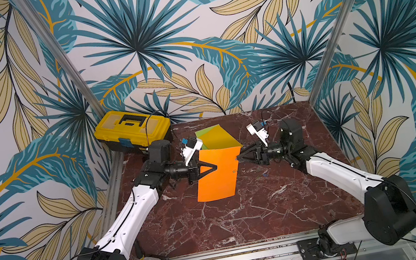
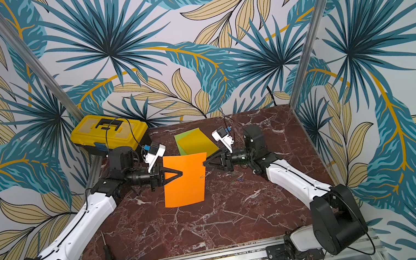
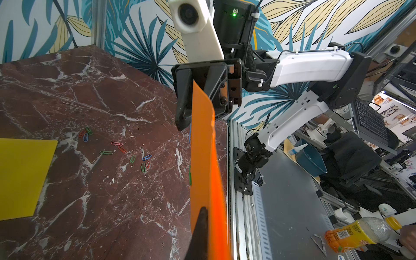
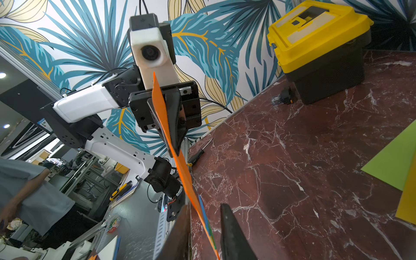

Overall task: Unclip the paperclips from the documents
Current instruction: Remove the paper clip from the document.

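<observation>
My left gripper [image 1: 216, 167] [image 3: 208, 216] is shut on the left part of the orange document [image 1: 215, 175] [image 3: 202, 135] and holds it off the table, tilted. On that sheet's right edge sit a blue paperclip [image 4: 202, 207] and a green paperclip [image 4: 210, 231]. My right gripper [image 1: 237, 158] [image 4: 205, 206] stands open at this edge, one finger on each side of the clipped rim and neither touching it. A silvery paperclip [image 1: 234, 171] hangs lower on the same edge. The lime green document [image 1: 203, 134] and the golden yellow document [image 1: 219, 137] lie overlapped behind.
Several loose coloured paperclips [image 3: 121, 148] [image 1: 265, 175] lie on the marble table [image 1: 245, 216], right of the orange sheet. A yellow toolbox [image 1: 131, 127] stands at the back left corner. A screwdriver [image 2: 106, 247] lies near the table's left front edge.
</observation>
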Controlling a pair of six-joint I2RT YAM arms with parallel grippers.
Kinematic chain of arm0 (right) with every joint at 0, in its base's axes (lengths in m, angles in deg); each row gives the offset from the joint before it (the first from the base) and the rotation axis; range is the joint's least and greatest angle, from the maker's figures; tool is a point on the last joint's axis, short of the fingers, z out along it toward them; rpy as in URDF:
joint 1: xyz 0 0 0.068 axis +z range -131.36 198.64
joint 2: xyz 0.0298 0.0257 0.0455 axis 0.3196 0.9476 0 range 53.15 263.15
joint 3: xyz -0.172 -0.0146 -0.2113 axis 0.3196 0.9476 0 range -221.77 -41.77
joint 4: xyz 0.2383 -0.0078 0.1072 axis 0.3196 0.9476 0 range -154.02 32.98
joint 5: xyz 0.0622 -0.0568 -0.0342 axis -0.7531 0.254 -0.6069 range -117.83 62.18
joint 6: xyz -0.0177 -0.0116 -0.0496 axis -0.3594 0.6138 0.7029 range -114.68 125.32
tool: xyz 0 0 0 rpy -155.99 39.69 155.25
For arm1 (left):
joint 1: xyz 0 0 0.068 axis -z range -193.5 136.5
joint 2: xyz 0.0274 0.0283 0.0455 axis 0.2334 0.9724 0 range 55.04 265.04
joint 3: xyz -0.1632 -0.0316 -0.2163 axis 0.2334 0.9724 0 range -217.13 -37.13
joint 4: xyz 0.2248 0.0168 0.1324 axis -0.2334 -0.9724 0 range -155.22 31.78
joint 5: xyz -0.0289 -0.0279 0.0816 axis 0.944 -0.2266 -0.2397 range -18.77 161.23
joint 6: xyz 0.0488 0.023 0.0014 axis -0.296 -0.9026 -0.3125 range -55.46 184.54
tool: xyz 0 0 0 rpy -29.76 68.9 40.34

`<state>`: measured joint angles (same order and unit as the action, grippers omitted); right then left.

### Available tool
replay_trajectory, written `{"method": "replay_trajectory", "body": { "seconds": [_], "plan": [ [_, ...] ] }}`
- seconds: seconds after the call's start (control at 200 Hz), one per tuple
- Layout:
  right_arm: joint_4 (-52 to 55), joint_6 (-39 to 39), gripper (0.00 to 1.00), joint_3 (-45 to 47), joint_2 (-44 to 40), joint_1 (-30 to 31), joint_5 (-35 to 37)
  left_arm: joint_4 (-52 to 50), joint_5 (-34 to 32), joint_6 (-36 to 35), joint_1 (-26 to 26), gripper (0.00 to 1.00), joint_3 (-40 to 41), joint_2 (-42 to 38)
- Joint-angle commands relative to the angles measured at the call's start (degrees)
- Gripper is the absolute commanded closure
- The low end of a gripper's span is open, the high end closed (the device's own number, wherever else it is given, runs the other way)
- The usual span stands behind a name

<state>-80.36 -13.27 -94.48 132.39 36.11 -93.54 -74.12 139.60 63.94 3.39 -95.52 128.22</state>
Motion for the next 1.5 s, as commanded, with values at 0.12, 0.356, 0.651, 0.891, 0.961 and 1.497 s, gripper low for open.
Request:
{"method": "replay_trajectory", "body": {
  "seconds": [0.12, 0.356, 0.651, 0.891, 0.961, 1.497],
  "plan": [
    [2.8, 2.1, 0.81, -0.7, -0.5, 0.3, -1.5, -0.2, 0.5, -0.3, -0.3, 1.00, 0.0, -0.2],
    [5.1, 3.7, 0.88, -0.6, -1.2, 0.3, -1.0, -0.2, 0.2, -0.3, -0.3, 1.00, 0.1, -0.2],
    [5.8, 3.9, 0.97, -0.7, -1.8, 0.1, -0.7, -0.2, 0.0, -0.4, -0.4, 1.00, 0.3, -0.4],
    [7.6, 5.0, 0.97, -0.9, -2.0, -0.1, -0.3, -0.2, -0.6, -0.5, -0.4, 1.00, 0.6, -1.0],
    [8.2, 5.5, 0.97, -0.9, -2.1, -0.2, 0.0, -0.2, -0.7, -0.4, -0.4, 1.00, 0.6, -1.1],
    [10.7, 7.3, 0.96, -0.9, -3.1, -1.1, 0.5, -0.2, -0.7, -0.4, -0.7, 1.00, 0.6, -1.0]
  ]
}}
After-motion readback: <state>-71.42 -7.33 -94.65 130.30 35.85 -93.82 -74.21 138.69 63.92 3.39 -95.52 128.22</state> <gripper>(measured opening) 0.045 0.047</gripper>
